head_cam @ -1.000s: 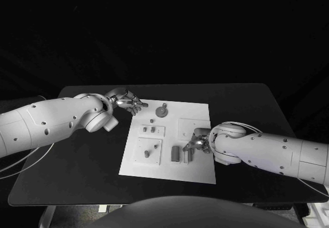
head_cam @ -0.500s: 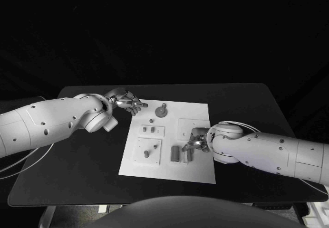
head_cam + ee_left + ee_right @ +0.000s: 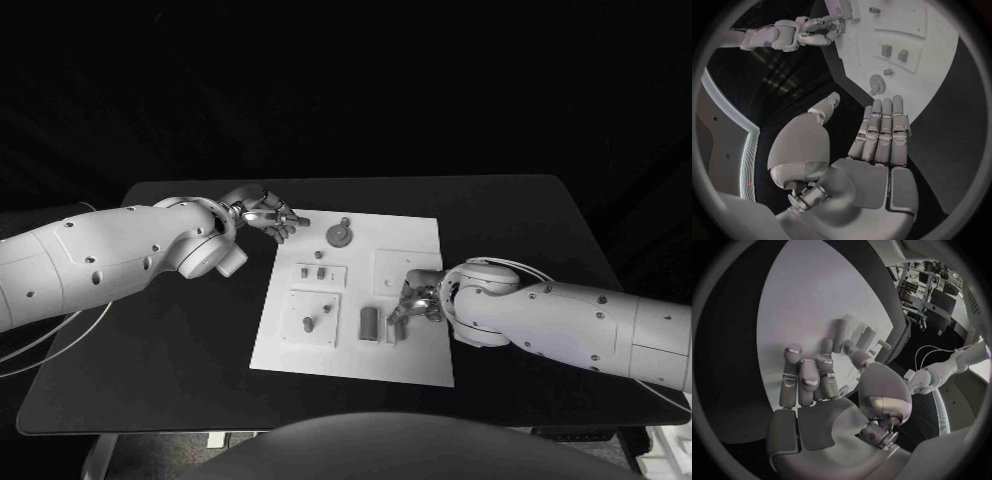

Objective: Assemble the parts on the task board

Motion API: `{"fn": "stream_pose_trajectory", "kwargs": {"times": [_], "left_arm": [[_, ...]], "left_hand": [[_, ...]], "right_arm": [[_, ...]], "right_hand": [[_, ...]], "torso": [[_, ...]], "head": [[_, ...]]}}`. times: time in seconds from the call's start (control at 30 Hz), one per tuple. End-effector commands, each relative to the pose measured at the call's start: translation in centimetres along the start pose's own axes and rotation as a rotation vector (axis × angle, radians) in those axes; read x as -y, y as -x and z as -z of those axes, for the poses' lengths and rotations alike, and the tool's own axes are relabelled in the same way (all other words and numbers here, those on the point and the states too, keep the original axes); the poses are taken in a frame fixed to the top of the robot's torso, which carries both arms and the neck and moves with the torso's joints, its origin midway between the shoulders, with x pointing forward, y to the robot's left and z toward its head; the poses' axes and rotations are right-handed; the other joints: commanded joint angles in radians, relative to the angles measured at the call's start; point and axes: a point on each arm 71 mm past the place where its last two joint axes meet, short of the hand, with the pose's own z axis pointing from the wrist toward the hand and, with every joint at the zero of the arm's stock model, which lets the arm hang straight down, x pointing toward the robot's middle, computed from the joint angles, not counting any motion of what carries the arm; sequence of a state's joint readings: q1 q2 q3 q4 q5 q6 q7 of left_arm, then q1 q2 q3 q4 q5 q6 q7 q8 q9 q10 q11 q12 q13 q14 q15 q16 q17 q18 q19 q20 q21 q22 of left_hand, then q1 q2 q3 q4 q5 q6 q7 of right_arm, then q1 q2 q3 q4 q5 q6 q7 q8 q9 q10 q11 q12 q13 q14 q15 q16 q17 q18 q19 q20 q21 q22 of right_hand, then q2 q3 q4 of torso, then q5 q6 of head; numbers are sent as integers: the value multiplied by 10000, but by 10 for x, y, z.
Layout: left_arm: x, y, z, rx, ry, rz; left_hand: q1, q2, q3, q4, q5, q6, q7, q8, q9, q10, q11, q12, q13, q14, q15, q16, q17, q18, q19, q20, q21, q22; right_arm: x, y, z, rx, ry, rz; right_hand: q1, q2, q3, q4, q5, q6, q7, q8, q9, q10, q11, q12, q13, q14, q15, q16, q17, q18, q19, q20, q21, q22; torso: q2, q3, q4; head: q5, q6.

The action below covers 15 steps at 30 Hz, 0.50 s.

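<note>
Evidently working low over the task board, right hand curling its fingers down around the parts lying flat, grip not clear; left hand hovering spread at the board's far corner, holding nothing. Seemingly leaving several pieces loose, sitting mid-table on black table, dark room beyond.

The task board looks smooth, matt white, maybe plastic. The table is dull black. Both hands look like shiny metal.

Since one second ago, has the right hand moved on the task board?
Hardly: the right hand stays by the grey parts lying flat on the task board, shifting only slightly.
</note>
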State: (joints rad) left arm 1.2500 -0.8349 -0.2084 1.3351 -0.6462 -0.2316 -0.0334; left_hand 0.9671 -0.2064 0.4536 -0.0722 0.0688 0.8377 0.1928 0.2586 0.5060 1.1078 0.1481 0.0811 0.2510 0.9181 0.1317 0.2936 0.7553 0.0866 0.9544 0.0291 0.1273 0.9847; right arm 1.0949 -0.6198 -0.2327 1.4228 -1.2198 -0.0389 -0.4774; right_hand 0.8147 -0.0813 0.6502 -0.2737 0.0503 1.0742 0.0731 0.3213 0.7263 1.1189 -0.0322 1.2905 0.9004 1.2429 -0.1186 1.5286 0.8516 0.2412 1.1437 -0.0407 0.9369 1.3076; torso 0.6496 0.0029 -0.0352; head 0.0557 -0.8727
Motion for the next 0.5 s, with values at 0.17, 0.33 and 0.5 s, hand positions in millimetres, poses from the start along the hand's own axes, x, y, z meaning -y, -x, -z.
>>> {"fn": "stream_pose_trajectory", "kwargs": {"times": [0.17, 0.33, 0.5], "left_arm": [[1, 0, 0, -84, -19, -13], [1, 0, 0, -77, -15, -14], [0, 0, 0, -64, -4, -15]], "left_hand": [[10, 161, -107, -44, -37, -43, -61, 61, -12, 16, -43, -52, 21, 31, -2, -75, 26, 168, -26, 30, -79, 16], [19, 193, -147, -77, -38, -46, -61, 62, -15, 14, -42, -53, 25, 32, -2, -83, 32, 167, -28, 30, -87, 20], [23, 211, -171, -96, -37, -49, -61, 63, -18, 11, -42, -55, 26, 33, -2, -88, 35, 167, -28, 30, -91, 23]], "right_arm": [[18, -14, -1, -581, -571, -451], [22, -14, 0, -532, -594, -641], [26, -13, 1, -435, -651, -796]], "right_hand": [[399, -37, 3, -118, 56, -221, 149, -44, -2130, -12, 107, -138, 28, -161, 75, -97, -162, 206, 21, 52, -79, 110], [658, -12, -23, -130, 57, -250, 163, -39, -2146, -22, 122, -169, 47, -196, 88, -118, -200, 206, 7, 66, -94, 117], [894, 75, -38, -140, 57, -269, 171, -31, -2159, -27, 129, -190, 67, -200, 95, -129, -186, 206, 0, 73, -106, 123]], "torso": [[2, 7, -10], [0, -2, -4], [1, -4, 3]], "head": [[2, 1], [-12, 1], [-22, 1]]}}
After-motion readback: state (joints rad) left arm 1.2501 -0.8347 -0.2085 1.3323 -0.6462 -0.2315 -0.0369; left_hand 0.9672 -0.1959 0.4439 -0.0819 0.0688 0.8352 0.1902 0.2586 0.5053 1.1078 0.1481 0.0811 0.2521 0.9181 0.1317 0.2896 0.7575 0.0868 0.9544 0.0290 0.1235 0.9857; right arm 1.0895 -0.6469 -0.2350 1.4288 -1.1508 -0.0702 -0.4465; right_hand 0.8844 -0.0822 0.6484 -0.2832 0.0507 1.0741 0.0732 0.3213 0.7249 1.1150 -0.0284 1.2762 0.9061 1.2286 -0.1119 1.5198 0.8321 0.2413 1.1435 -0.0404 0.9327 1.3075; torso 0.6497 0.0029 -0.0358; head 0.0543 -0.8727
